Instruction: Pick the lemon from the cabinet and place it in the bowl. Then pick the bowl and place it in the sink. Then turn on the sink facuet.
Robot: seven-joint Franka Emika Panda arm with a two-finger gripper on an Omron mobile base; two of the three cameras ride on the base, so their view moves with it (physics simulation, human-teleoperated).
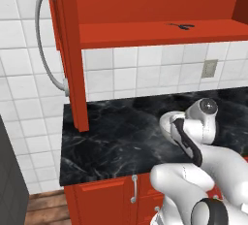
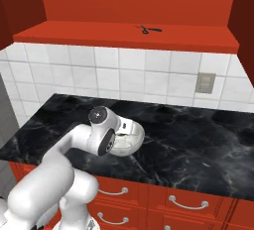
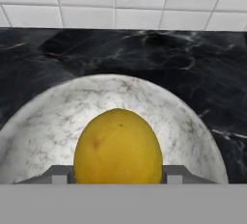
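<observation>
Seen low in the hand view, centre frame: the lemon, yellow and plump, flanked at its base by two grey finger pieces and hanging over the hollow of the bowl. Held between the jaws at a middling spread, from the look of it; whether resting on the bowl's floor or just above, impossible to tell. White with grey marbling, the bowl sits on the black marble counter at centre-left of the right base view, half hidden behind the white arm's wrist. Above, across the top of both base views, the cabinet stands open, its flat red shelf bearing a small pair of black scissors. At upper left of the left base view, the curved grey door handle. Folded low over the counter, the arm bends at the elbow, hand dipped towards the bowl, with the gripper itself tucked behind the wrist. White tiled wall behind, grey outlet at right.
</observation>
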